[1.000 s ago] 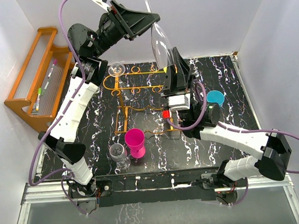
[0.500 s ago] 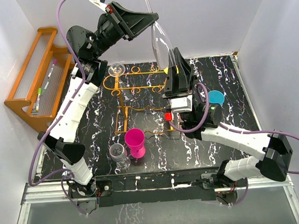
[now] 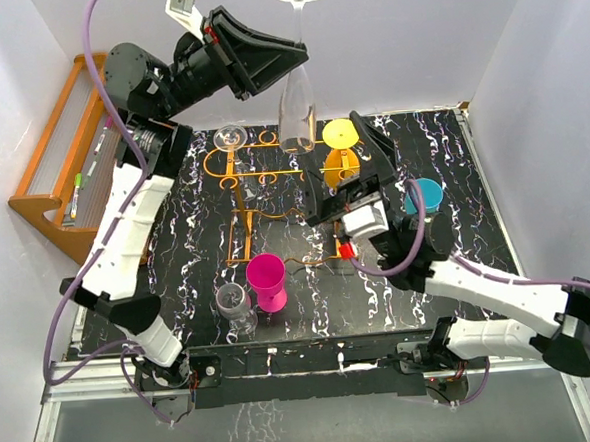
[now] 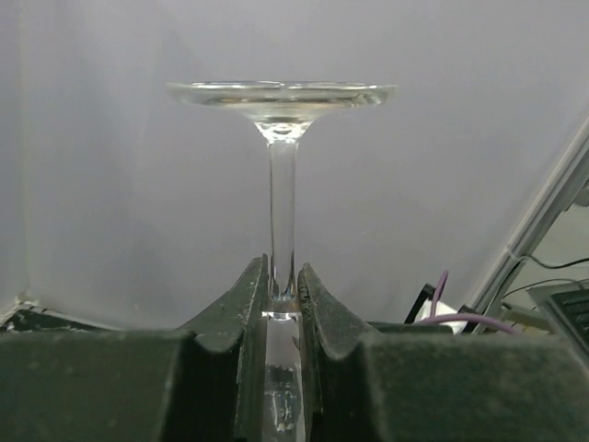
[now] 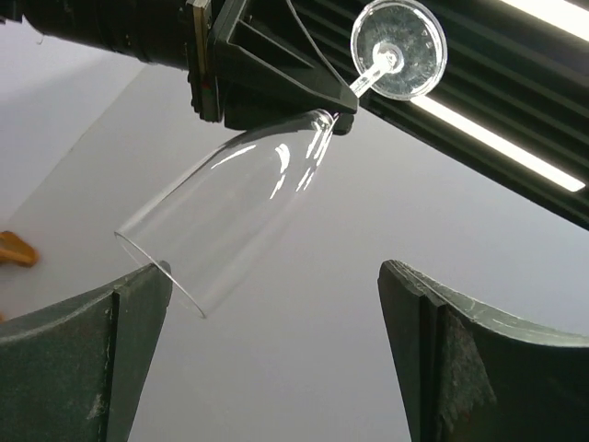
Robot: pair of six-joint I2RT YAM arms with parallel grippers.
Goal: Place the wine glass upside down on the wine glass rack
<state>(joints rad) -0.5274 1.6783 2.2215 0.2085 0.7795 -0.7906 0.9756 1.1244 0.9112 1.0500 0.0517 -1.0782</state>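
Black fingers [image 4: 244, 313] of the left gripper [image 4: 282, 287] are pinched together on the stem of the wine glass [image 4: 282, 198], low on the stem where it widens into the bowl; the round foot stands level above the fingers and the bowl hangs mouth down beneath them. A white tag [image 3: 180, 0] on that wrist carries print too small to read, and no other writing can be made out. From overhead the left gripper [image 3: 300, 52] holds the glass high in the air, with the clear bowl [image 3: 295, 109] showing over the far rail of the wine glass rack [image 3: 260, 146], the orange-gold wire stand on the black marbled table [image 3: 441, 152]; the glass is not resting on it. The right gripper [image 3: 355, 174] sits lower, to the right of the bowl, with its jaws spread wide apart and nothing between them. Its own camera looks up at the tilted bowl [image 5: 230, 212], whose rim shows just over the tip of one finger [image 5: 83, 368], and the overhead view shows no clear gap between glass and gripper. A second clear glass [image 3: 230, 137] sits at the rack's far left corner. A yellow goblet [image 3: 340, 135] is just behind the right gripper and a blue cup [image 3: 426, 193] is to its right. Nearer the arm bases stand a pink goblet [image 3: 268, 279] and a small clear tumbler [image 3: 233, 303], side by side. A brown wooden stepped rack [image 3: 71, 160] holding pens lies off the mat at the left
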